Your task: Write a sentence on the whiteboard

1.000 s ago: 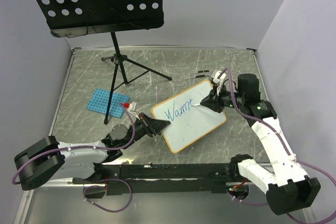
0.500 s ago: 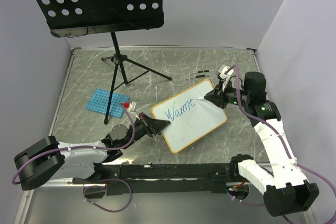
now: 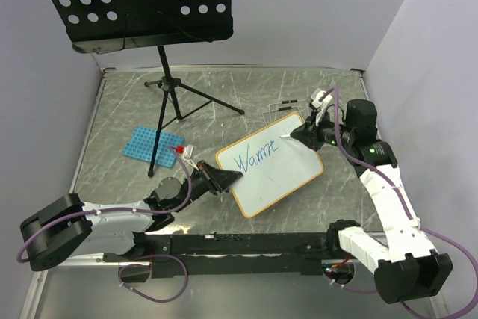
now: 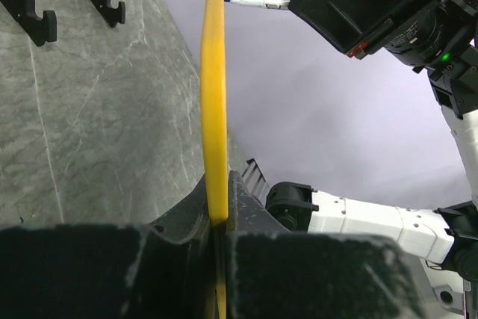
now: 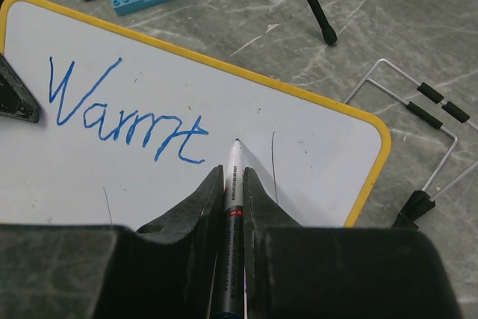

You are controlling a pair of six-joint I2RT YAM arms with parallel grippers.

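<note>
The whiteboard (image 3: pixel 280 173), white with a yellow frame, lies tilted in the middle of the table. Blue handwriting of the sentence (image 3: pixel 255 158) on it reads "Warmt" (image 5: pixel 123 113). My left gripper (image 3: pixel 224 179) is shut on the board's left edge; the left wrist view shows the yellow frame (image 4: pixel 216 95) edge-on between the jaws. My right gripper (image 3: pixel 302 135) is shut on a white marker (image 5: pixel 234 184) whose tip (image 5: pixel 237 141) sits just right of the last letter, at or just above the board surface. The marker (image 4: pixel 258 2) also shows in the left wrist view.
A black music stand (image 3: pixel 134 5) on a tripod (image 3: pixel 170 98) stands at the back left. A blue perforated rack (image 3: pixel 151 143) lies by its foot. A wire holder (image 3: pixel 287 108) with black feet sits just behind the board's far corner (image 5: pixel 418 132).
My right gripper with the marker has moved a little up and right from the end of the word toward the board's far corner. The writing looks unchanged. The left arm has stayed still.
</note>
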